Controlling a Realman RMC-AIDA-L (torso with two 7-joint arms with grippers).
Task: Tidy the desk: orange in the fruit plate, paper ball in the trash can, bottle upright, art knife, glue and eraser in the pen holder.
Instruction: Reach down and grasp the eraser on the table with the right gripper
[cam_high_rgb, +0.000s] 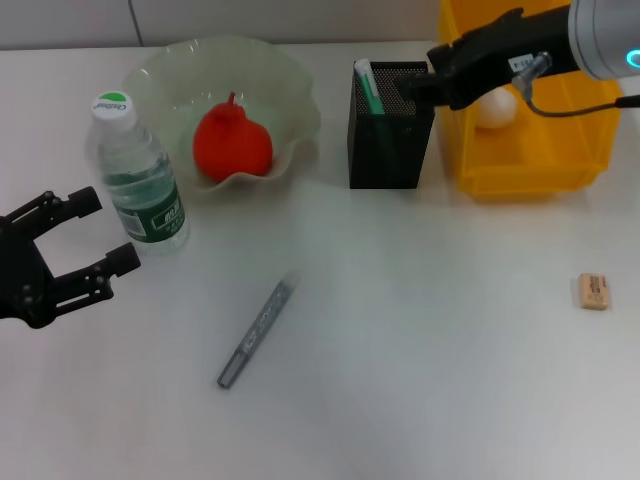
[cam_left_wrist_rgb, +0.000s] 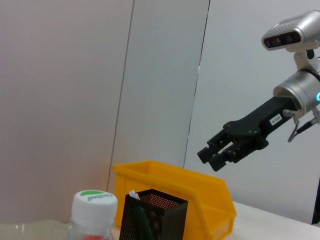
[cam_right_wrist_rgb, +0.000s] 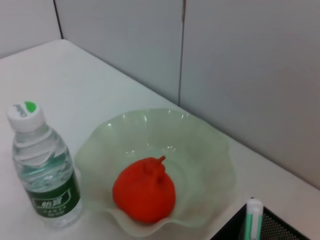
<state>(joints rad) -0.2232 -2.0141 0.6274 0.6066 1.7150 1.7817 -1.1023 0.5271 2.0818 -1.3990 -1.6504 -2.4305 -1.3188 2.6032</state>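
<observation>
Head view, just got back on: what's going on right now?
The right gripper hovers above the pen holder, where a green-and-white glue stick already stands. The orange sits in the fruit plate, the bottle stands upright, and a paper ball lies in the yellow bin. The art knife and eraser still lie on the desk. The left gripper waits open beside the bottle.

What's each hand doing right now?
Left hand: open, empty, beside the bottle.
Right hand: partly open, empty, above the pen holder.
</observation>
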